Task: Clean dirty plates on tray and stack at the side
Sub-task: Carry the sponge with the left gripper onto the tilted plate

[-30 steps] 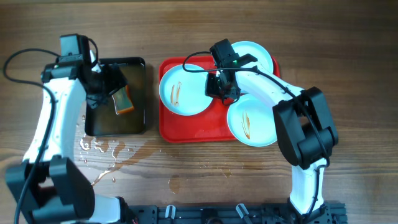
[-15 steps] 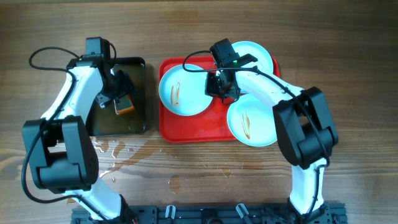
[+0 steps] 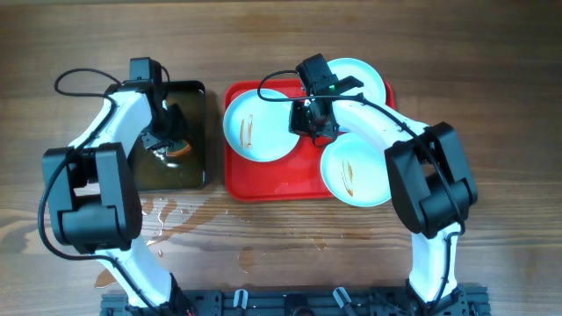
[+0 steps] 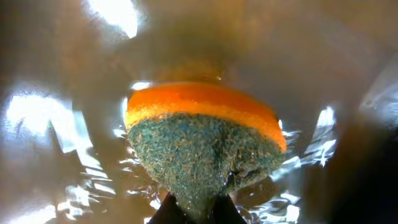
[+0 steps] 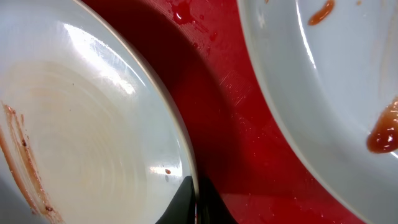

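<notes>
Here, a large red rectangular plastic tray (image 3: 281, 183) on the wooden table (image 3: 500, 79) carries three round, shallow, pale blue-white plates. The right claw (image 3: 314, 125) is clamped on the rim of the brown-smeared left-end plate (image 3: 253, 127); the far-right plate (image 3: 367, 75) and the smeared near-right plate (image 3: 356, 171) fill the tray's other end. Left of the tray, the left claw (image 3: 167, 140) pinches an orange-and-green sponge (image 4: 199, 143) in a wet black rectangular tray (image 3: 191, 167).

Robot lab bench: wooden table (image 3: 492, 53), two mounted arms (image 3: 379, 128).
</notes>
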`<move>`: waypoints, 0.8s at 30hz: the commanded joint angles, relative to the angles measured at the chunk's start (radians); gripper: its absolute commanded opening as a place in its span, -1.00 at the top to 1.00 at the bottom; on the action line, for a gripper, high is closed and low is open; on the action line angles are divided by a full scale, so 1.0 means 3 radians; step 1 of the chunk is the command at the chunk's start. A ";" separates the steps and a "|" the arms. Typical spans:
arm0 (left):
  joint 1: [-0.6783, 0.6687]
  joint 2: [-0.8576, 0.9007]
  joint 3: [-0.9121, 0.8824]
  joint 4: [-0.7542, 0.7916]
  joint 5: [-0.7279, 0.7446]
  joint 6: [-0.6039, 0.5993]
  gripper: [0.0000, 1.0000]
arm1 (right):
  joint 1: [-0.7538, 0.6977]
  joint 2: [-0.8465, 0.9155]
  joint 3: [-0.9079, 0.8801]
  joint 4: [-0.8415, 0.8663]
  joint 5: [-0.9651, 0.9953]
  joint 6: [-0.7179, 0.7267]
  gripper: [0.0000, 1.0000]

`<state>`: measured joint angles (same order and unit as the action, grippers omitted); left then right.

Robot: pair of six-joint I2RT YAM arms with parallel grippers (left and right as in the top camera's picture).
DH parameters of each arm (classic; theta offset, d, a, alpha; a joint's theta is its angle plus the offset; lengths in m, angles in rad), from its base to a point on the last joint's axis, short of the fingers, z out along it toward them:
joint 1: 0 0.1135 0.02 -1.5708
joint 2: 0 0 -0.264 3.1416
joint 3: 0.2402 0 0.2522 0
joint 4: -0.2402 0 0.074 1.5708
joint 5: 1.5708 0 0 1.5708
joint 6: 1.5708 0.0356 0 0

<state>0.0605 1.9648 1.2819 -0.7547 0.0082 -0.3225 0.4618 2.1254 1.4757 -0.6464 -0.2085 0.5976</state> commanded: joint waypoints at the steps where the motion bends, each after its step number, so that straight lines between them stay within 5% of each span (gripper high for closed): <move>1: -0.0024 -0.0066 0.0102 -0.0097 0.0006 0.0019 0.92 | 0.0015 0.0092 0.0004 0.0011 0.0004 -0.0034 0.91; 10: -0.0295 -0.0706 0.0229 -0.0179 0.0331 0.0533 0.92 | 0.0015 0.0092 0.0004 0.0013 0.0005 0.0019 0.91; 24: -0.0294 -0.0692 0.0223 -0.0212 -0.0060 0.0348 0.92 | 0.0015 0.0092 0.0004 0.0005 0.0004 0.0015 0.92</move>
<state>-0.0322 1.7599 1.3403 -0.8165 0.0078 -0.2005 0.4618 2.1254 1.4757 -0.6464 -0.2085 0.5983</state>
